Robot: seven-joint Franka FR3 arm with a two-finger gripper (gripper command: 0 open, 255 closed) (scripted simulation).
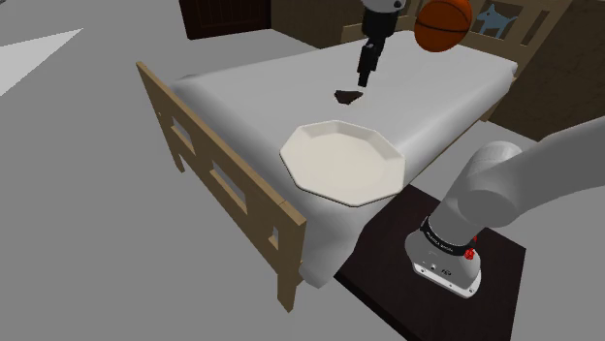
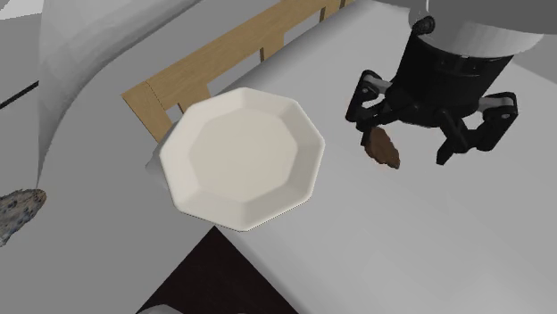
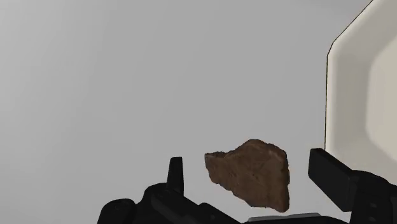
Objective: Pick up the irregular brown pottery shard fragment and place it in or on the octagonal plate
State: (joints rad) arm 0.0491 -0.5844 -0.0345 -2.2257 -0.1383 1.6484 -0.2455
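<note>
We hover our black gripper (image 3: 250, 164), open and empty, over the irregular brown pottery shard (image 2: 384, 145). Next we should lower, clamp, and lift toward the white octagonal plate (image 1: 339, 160).

The brown shard (image 3: 251, 173) is framed between the parted fingers of the gripper (image 3: 250, 162), touched by neither, on the grey surface (image 3: 127, 76); the white plate (image 3: 359, 83) is glimpsed just beyond one finger.

Crops the octagonal plate (image 3: 356, 76) at the wrist view's edge, hides one end of the brown shard (image 2: 387, 149) behind the gripper (image 2: 400, 136) in the second exterior view, clips the orange ball (image 1: 443, 24) at the shoulder view's top.
</note>
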